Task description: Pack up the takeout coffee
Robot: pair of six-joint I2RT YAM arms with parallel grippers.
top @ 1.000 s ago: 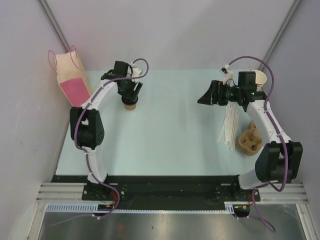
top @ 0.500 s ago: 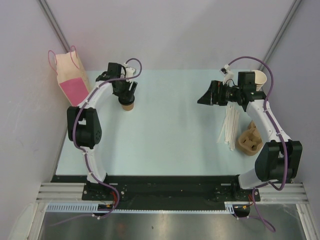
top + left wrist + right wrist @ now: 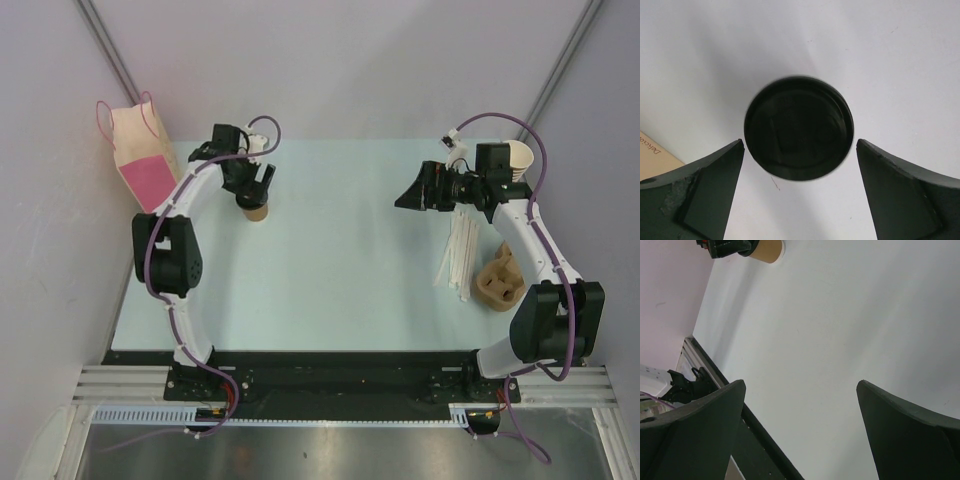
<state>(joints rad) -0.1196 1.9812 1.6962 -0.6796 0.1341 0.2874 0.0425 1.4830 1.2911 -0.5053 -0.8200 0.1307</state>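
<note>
Just released the takeout coffee (image 3: 258, 211); nothing held any more.

Top view: the coffee stands upright on the table (image 3: 340, 270), with the pink-and-cream paper bag (image 3: 140, 165) near it on its left. The left gripper (image 3: 257, 190) sits directly over the coffee; the right gripper (image 3: 408, 195) is well apart to the coffee's right, spread and empty. Left wrist view: the black lid (image 3: 799, 127) is centred between the two fingers (image 3: 700, 195) with a gap each side, so that hand is released. How far above the lid the tips sit I can't judge. Right wrist view: only bare table between its fingers, the coffee far off at the top edge.
</note>
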